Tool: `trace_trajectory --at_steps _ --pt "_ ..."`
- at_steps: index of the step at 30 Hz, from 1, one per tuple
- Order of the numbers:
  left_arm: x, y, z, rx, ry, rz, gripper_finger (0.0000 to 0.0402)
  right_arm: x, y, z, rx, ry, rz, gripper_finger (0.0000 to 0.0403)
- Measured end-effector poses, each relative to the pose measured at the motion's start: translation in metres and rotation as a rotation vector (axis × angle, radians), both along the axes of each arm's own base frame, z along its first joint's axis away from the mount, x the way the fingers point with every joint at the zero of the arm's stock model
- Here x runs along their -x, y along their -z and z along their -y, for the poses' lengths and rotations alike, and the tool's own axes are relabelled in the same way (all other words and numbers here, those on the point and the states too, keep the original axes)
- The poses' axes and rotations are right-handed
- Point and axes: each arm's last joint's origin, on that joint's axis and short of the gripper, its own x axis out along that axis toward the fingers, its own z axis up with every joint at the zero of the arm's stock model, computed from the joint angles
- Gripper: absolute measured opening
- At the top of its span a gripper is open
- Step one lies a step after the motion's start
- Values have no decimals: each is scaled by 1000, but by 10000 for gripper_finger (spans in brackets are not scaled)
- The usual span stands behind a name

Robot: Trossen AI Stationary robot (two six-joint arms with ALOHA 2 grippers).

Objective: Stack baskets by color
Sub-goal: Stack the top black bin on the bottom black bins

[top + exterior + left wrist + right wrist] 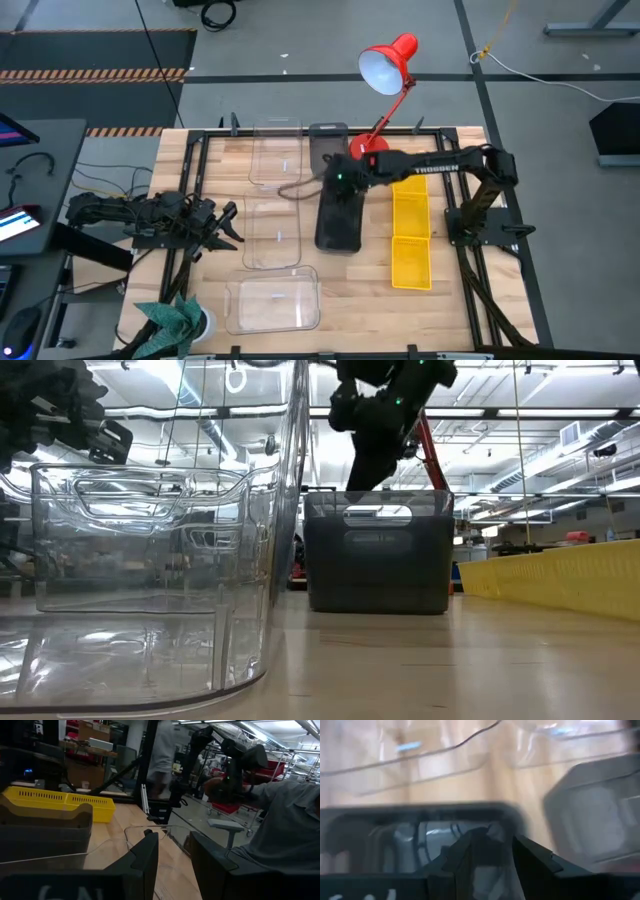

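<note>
Three clear baskets (275, 155) (272, 235) (272, 303) stand in a row down the table's left-centre. A dark grey basket (340, 222) stands on its base mid-table, with another (327, 145) behind it at the far edge. Three yellow baskets (411, 200) (411, 262) lie end to end on the right. My right gripper (335, 182) hangs open above the far end of the middle grey basket (378, 550), tilted down and clear of its rim (420, 815). My left gripper (232, 225) waits open at the left, level, beside the clear baskets, with nothing between its fingers (150, 855).
A red desk lamp (385, 65) leans over the far edge behind the grey baskets. A green folded-paper thing (175, 318) sits at the near left corner. Black frame rails (195, 170) border the table. A person in grey (285, 820) stands beyond it.
</note>
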Motion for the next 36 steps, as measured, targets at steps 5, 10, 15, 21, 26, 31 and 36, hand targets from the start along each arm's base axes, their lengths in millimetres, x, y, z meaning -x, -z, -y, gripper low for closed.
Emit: trace_trajectory --at_steps 5,10,15,21,26,31,36 --pt "0 0 0 0 0 0 117 -3 -10 26 23 24 82 144" --pt "0 0 0 0 0 0 117 -3 -15 48 86 19 137 144" --pt "0 0 0 0 0 1 117 -8 2 67 111 21 96 145" --pt "0 0 0 0 0 2 117 -16 35 81 100 -13 12 158" --pt "0 0 0 0 0 0 117 -20 47 87 69 -27 2 188" --pt "0 0 0 1 0 0 117 -19 52 92 9 -48 13 221" --pt "0 0 0 1 0 1 117 -19 57 93 34 -55 -21 228"
